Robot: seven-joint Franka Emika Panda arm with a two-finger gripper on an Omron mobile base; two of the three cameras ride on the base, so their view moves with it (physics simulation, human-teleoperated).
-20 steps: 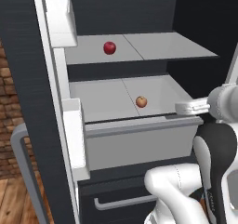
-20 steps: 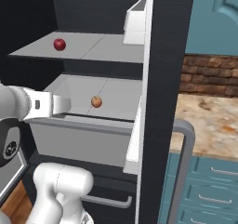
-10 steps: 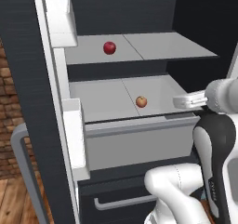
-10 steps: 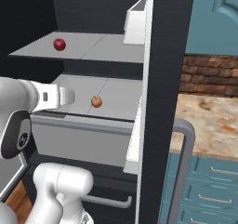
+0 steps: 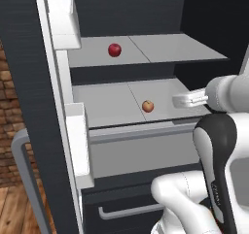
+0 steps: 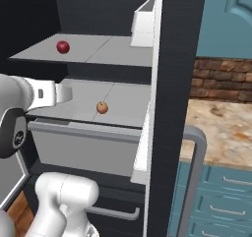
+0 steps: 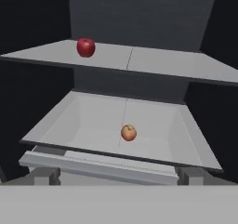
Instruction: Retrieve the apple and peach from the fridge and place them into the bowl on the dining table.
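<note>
The fridge (image 5: 29, 58) stands open, with grey shelves inside. On its upper shelf sits the dark red apple (image 5: 115, 49) (image 6: 63, 46) (image 7: 86, 47), left of centre. The orange-pink peach (image 5: 148, 106) (image 6: 102, 107) (image 7: 128, 133) rests on the lower shelf near the middle seam. My gripper (image 5: 176, 100) (image 6: 69, 94) (image 7: 116, 175) hovers in front of the lower shelf at about the peach's height, level and pointing inward, short of the fruit. It is open and holds nothing; the fingertips (image 7: 44, 174) show far apart. The bowl and the dining table are out of view.
White door bins (image 5: 63, 19) (image 6: 142, 27) hang on the open doors at both sides. A grey drawer front (image 5: 141, 150) juts out below the lower shelf. A marble-like counter (image 6: 221, 123) over teal cabinets (image 6: 216, 201) lies right; a brick wall (image 5: 9, 107) lies left.
My gripper has risen slightly and moved in toward the lower shelf and the peach. Both fruits stay where they were.
</note>
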